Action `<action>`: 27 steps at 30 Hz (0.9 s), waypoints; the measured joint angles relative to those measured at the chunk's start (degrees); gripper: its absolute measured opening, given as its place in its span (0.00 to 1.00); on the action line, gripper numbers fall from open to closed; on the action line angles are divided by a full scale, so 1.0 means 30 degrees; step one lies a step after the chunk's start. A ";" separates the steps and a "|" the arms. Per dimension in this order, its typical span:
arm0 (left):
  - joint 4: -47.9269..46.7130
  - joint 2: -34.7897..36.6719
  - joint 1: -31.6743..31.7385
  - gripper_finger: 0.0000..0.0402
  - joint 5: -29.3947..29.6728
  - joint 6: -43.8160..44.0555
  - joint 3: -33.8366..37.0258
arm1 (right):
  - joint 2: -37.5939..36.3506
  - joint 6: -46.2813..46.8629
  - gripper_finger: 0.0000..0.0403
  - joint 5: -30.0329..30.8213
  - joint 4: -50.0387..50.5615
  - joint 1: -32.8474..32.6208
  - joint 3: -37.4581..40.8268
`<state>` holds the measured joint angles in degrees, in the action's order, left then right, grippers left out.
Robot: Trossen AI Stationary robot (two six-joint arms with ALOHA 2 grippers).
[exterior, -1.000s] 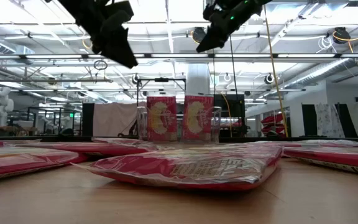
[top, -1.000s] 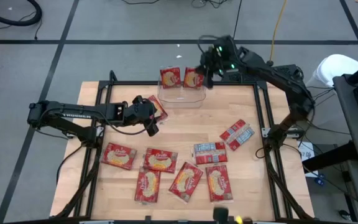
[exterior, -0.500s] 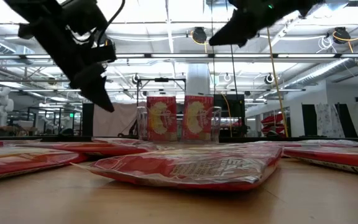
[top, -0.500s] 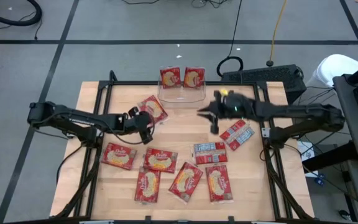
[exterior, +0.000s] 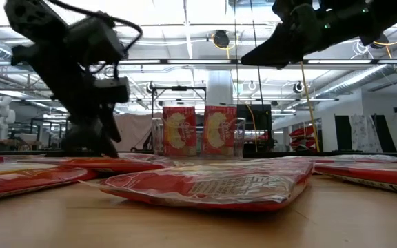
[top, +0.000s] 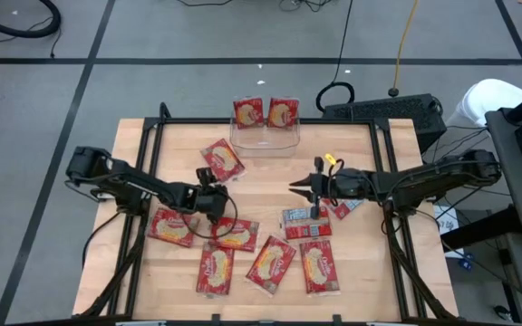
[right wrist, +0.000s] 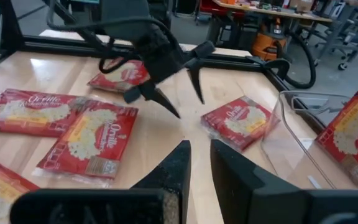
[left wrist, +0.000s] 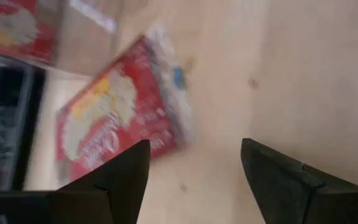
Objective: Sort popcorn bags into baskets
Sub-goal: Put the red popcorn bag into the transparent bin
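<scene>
Overhead and table-level views of a wooden table [top: 370, 272]. The clear basket [top: 264, 138] is sitting at the far edge, holding two popcorn bags [top: 248, 112] upright side by side. One loose bag [top: 222, 160] is lying face up just near of the basket, to its left. The left gripper [top: 214, 201] is hovering low over the table near that bag, its fingers spread apart and holding nothing. The right gripper [top: 299, 187] is reaching in from the right toward the table's middle, its fingers [right wrist: 174, 163] standing close together with only a narrow gap and nothing between them. The remaining bags are lying flat across the near half, most face up, with two bags [top: 307, 221] showing pale printed backs beneath the right arm.
</scene>
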<state>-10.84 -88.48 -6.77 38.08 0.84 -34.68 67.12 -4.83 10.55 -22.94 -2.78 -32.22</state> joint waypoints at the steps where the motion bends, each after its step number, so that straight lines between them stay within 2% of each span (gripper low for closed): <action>1: 0.0236 -0.0299 0.0115 0.64 0.0229 -0.0207 -0.0081 | -0.0001 -0.0088 0.14 -0.0012 0.0007 -0.0008 0.0013; 5: 0.0524 -0.1269 0.0906 0.60 -0.0029 -0.0909 -0.0262 | 0.0006 -0.0136 0.14 -0.0044 -0.0035 0.0007 0.0013; 13: 0.1391 -0.1475 0.2617 0.50 -0.1214 -0.2904 -0.0298 | 0.0006 -0.0584 0.14 -0.0081 -0.0119 0.0007 0.0013; 16: 0.1516 -0.1437 0.3314 0.48 -0.2338 -0.3869 -0.0307 | 0.0006 -0.0624 0.14 -0.0082 -0.0125 0.0014 0.0013; 20: 0.1271 -0.1431 0.4320 0.45 -0.3882 -0.3661 -0.0320 | 0.0006 -0.0624 0.14 -0.0088 -0.0127 0.0014 0.0013; 23: 0.1215 -0.1431 0.4752 0.35 -0.4997 -0.3920 -0.0320 | 0.0006 -0.0632 0.14 -0.0088 -0.0127 0.0014 0.0013; 27: 0.1123 -0.1460 0.4853 0.11 -0.5822 -0.4028 -0.0312 | 0.0006 -0.0578 0.14 -0.0099 -0.0126 0.0014 0.0013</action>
<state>-7.47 -92.86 7.79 20.61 -11.24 -35.62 67.13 -6.56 10.25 -23.32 -2.74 -32.18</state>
